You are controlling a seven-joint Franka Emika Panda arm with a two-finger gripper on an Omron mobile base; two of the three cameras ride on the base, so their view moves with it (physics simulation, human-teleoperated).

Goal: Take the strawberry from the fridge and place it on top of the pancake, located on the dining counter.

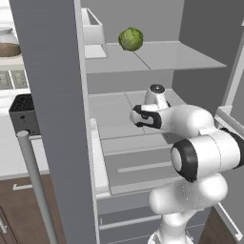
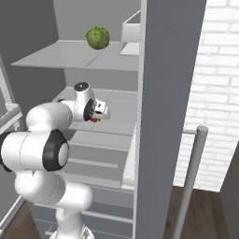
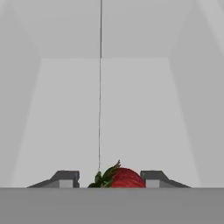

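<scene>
Strawberry (image 3: 120, 178) sits between half-closed jaws (contact unclear), its lower part cut off.

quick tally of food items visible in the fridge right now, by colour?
Red: 1, the strawberry, between the fingers on the middle shelf.
Green: 1, the cabbage, on the upper shelf.
Total: 2
</scene>
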